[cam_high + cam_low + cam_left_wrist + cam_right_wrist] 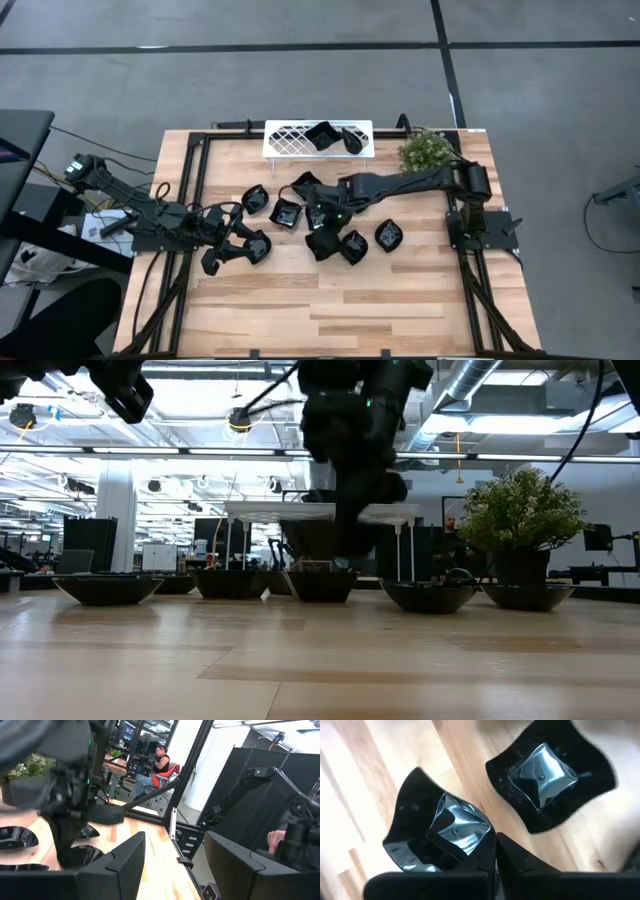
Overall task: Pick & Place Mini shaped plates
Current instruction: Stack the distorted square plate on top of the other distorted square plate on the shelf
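Plates [440,835] risk slipping: right gripper [495,865] fingers are pinching one wavy rim thinly; left gripper [170,865], at nine o'clock, is waiting open.

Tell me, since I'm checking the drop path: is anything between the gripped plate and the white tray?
Yes, another black plate. The right gripper, fingers shut on a plate, has it on the table toward the white tray.
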### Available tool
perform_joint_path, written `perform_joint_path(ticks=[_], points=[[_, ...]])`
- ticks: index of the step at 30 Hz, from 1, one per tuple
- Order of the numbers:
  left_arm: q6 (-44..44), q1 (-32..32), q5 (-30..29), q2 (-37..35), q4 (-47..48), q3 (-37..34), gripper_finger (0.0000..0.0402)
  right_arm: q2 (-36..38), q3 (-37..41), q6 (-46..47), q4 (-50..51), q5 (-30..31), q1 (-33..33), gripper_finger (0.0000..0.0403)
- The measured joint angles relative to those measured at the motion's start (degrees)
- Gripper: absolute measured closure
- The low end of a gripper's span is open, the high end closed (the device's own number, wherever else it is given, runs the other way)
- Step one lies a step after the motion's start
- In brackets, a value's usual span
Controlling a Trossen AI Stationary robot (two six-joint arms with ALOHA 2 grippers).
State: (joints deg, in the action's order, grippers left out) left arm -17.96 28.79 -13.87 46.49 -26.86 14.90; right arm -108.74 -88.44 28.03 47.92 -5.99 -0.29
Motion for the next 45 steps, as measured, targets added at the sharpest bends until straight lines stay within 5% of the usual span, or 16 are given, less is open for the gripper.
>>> perform_joint_path(ticks=[14, 30, 45], points=[[0.0, 0.0, 0.0, 0.0, -0.2, 0.0, 0.0197, 8.0, -8.6, -0.9, 5.5, -7.2, -7.3, 0.0399], [0.0, 0.0, 0.0, 0.0, -0.2, 0.0, 0.0197, 8.7, -22.3, -3.2, 8.9, -8.0, -24.7, 0.0399], [-0.1, 0.0, -2.8, 0.0, -0.4, 0.0, 0.0197, 8.2, -23.0, -9.1, 8.6, -11.0, -33.7, 0.0401]])
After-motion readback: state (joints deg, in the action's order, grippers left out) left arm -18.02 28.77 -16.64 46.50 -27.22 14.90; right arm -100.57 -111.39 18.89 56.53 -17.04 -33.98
